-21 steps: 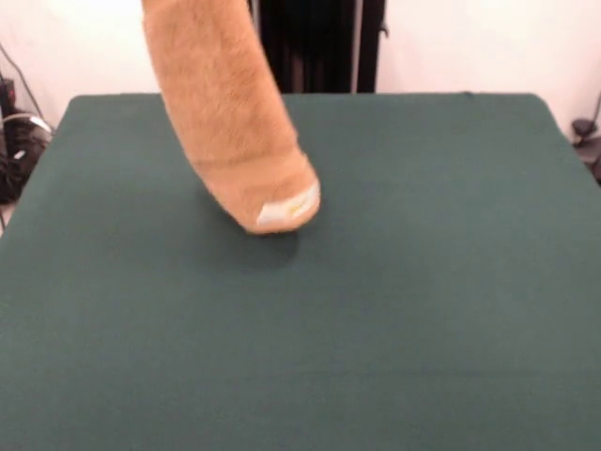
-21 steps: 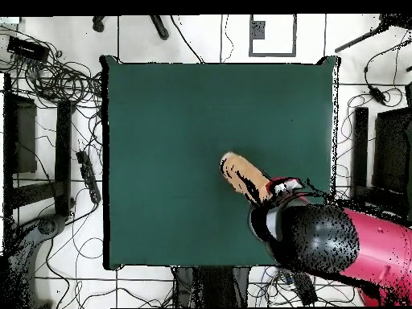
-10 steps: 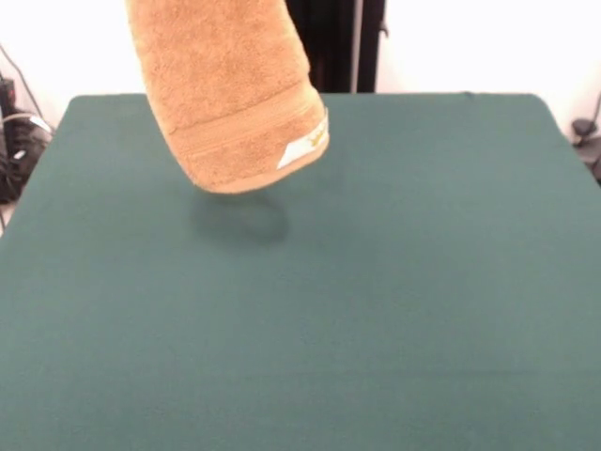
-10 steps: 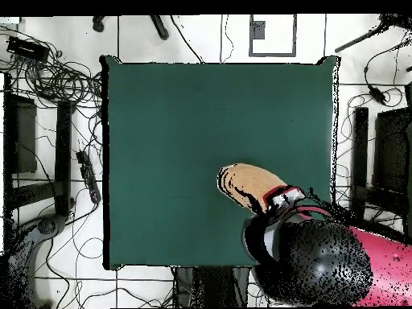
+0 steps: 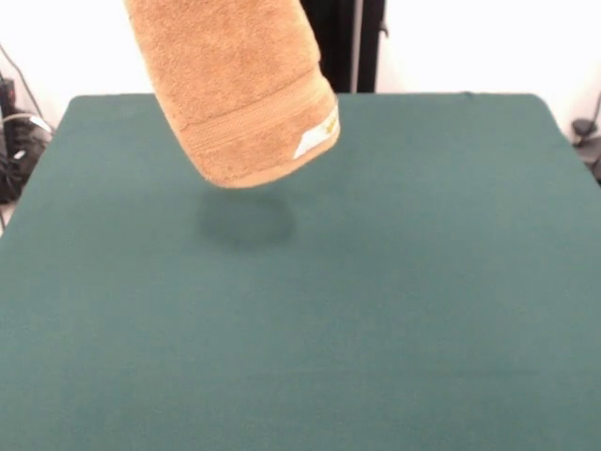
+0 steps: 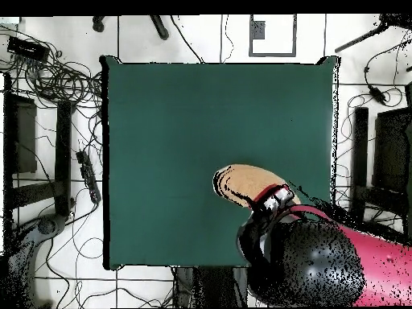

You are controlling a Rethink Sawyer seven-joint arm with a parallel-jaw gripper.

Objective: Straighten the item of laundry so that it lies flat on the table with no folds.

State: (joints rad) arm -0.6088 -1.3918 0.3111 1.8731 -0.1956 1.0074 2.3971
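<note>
The item of laundry, an orange-tan terry towel, hangs in the air as a folded bundle over the far left part of the table. Its lower end, with a woven band and a white tag, is clear of the green top, and a shadow lies beneath it. From overhead the towel pokes out from under the red and black arm, with my gripper shut on its upper end. The arm hides the fingers, and in the front view the gripper is above the picture's top edge.
The green table spreads wide on every side of the towel. Cables and dark equipment lie on the floor along its edges. A black stand rises behind the far edge.
The towel's lower end was already clear of the table a second ago, and now hangs higher. Overhead, the arm has drawn a little toward the picture's bottom left.
</note>
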